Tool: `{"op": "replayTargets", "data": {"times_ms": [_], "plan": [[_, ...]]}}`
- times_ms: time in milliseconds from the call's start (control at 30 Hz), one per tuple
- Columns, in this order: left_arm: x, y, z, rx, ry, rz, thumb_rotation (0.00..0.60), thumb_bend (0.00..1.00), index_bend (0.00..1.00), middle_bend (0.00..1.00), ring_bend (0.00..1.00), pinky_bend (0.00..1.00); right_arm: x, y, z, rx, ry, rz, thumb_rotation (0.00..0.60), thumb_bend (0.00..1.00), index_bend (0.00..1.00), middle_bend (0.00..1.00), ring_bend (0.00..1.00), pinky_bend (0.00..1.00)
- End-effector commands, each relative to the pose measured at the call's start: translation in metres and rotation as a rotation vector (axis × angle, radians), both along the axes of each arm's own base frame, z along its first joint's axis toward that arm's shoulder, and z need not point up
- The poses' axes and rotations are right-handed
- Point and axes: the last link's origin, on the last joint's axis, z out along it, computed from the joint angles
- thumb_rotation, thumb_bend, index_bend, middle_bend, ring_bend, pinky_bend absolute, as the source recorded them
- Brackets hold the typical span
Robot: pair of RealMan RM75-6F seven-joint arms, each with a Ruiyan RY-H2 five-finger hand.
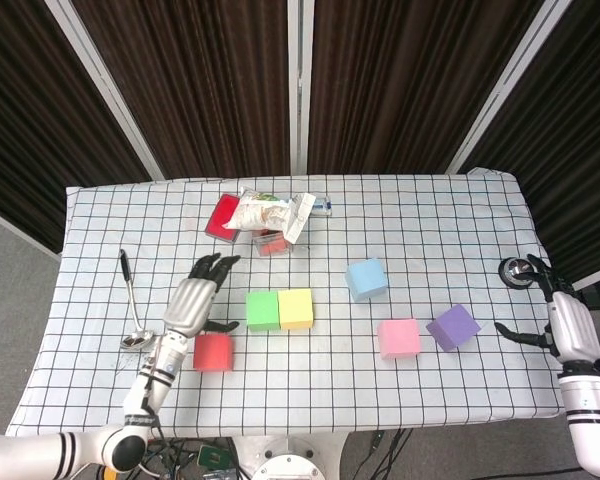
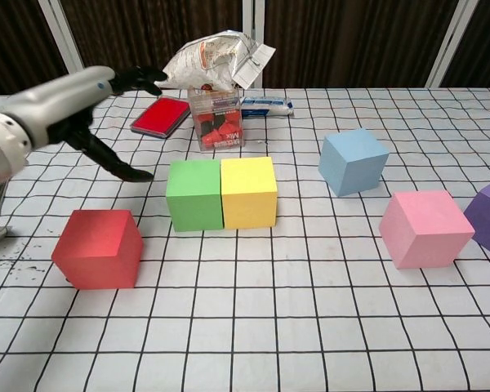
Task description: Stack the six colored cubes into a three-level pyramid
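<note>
The left hand [image 1: 192,300] hovers above the table [image 1: 100,390] with fingers spread and nothing in them, at about 9 o'clock from the green cube [image 1: 263,310] and clear of it; the chest view shows open cloth between its thumb tip and the cube's left face. The green cube and the yellow cube [image 1: 296,308] sit side by side, faces touching, near the table's middle. The red cube [image 1: 212,352] stands alone at 7 o'clock from the green one, near the front edge. The blue cube [image 1: 366,279] lies at 2 o'clock from the yellow, well apart, with free cloth all round. The pink cube [image 1: 399,338] and purple cube [image 1: 453,327] stand near each other at 4 o'clock from the blue, not touching. The right hand [image 1: 558,318] hangs at the table's right edge, fingers apart and holding nothing, at 3 o'clock from the purple cube. Along the far side lie a red case [image 1: 222,215], a snack bag [image 1: 266,212] and a clear box [image 1: 271,241]; a ladle [image 1: 132,300] lies toward the left edge
</note>
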Motion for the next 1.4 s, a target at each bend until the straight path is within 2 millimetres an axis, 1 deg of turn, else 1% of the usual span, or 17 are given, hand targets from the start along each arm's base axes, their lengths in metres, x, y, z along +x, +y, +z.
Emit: {"op": "replayTargets", "data": {"times_ms": [33, 133, 233, 267, 367, 467, 567, 667, 833, 1000, 1200, 1267, 1400], "plan": [[-0.022, -0.005, 0.034, 0.087, -0.028, 0.047, 0.600, 0.00, 0.05, 0.08, 0.00, 0.00, 0.014, -0.022, -0.009, 0.058, 0.090, 0.103, 0.600, 0.05, 0.00, 0.23, 0.02, 0.00], [-0.046, -0.012, 0.058, 0.184, 0.001, 0.084, 0.600, 0.00, 0.06, 0.09, 0.00, 0.00, 0.028, -0.046, -0.020, 0.142, 0.219, 0.192, 0.600, 0.00, 0.00, 0.22, 0.02, 0.00], [-0.065, -0.018, 0.072, 0.251, 0.022, 0.084, 0.600, 0.00, 0.06, 0.10, 0.00, 0.00, 0.039, -0.069, -0.037, 0.182, 0.310, 0.270, 0.600, 0.00, 0.00, 0.22, 0.01, 0.00], [-0.073, -0.022, 0.077, 0.258, 0.023, 0.062, 0.600, 0.00, 0.06, 0.10, 0.00, 0.00, 0.044, -0.079, -0.046, 0.204, 0.332, 0.300, 0.600, 0.00, 0.00, 0.22, 0.01, 0.00], [-0.099, -0.033, 0.086, 0.268, 0.049, 0.061, 0.600, 0.00, 0.06, 0.10, 0.00, 0.00, 0.052, -0.099, -0.068, 0.257, 0.375, 0.352, 0.600, 0.00, 0.00, 0.22, 0.00, 0.00], [-0.118, -0.043, 0.092, 0.260, 0.058, 0.056, 0.600, 0.00, 0.06, 0.10, 0.00, 0.00, 0.057, -0.116, -0.093, 0.304, 0.402, 0.384, 0.600, 0.00, 0.00, 0.21, 0.00, 0.00], [-0.131, -0.052, 0.098, 0.271, 0.024, 0.034, 0.600, 0.00, 0.06, 0.11, 0.00, 0.00, 0.061, -0.129, -0.114, 0.340, 0.415, 0.399, 0.600, 0.00, 0.00, 0.18, 0.00, 0.00], [-0.142, -0.060, 0.099, 0.311, 0.015, 0.028, 0.600, 0.00, 0.06, 0.12, 0.00, 0.00, 0.068, -0.139, -0.131, 0.353, 0.425, 0.427, 0.600, 0.00, 0.00, 0.16, 0.00, 0.00], [-0.152, -0.065, 0.096, 0.328, -0.003, 0.047, 0.600, 0.00, 0.06, 0.13, 0.00, 0.00, 0.077, -0.150, -0.150, 0.357, 0.415, 0.467, 0.600, 0.00, 0.00, 0.17, 0.00, 0.00], [-0.158, -0.065, 0.095, 0.340, -0.006, 0.055, 0.600, 0.00, 0.06, 0.13, 0.00, 0.00, 0.085, -0.156, -0.162, 0.356, 0.404, 0.502, 0.600, 0.00, 0.00, 0.21, 0.00, 0.00], [-0.162, -0.066, 0.091, 0.323, -0.015, 0.073, 0.600, 0.00, 0.06, 0.13, 0.00, 0.00, 0.089, -0.158, -0.178, 0.386, 0.351, 0.481, 0.600, 0.00, 0.00, 0.33, 0.00, 0.00], [-0.162, -0.066, 0.091, 0.322, -0.016, 0.074, 0.600, 0.00, 0.06, 0.13, 0.00, 0.00, 0.090, -0.159, -0.180, 0.385, 0.333, 0.468, 0.600, 0.02, 0.00, 0.38, 0.02, 0.00], [-0.162, -0.066, 0.089, 0.316, -0.030, 0.079, 0.600, 0.00, 0.06, 0.13, 0.00, 0.00, 0.091, -0.161, -0.179, 0.343, 0.331, 0.462, 0.600, 0.08, 0.00, 0.51, 0.11, 0.00]]}}
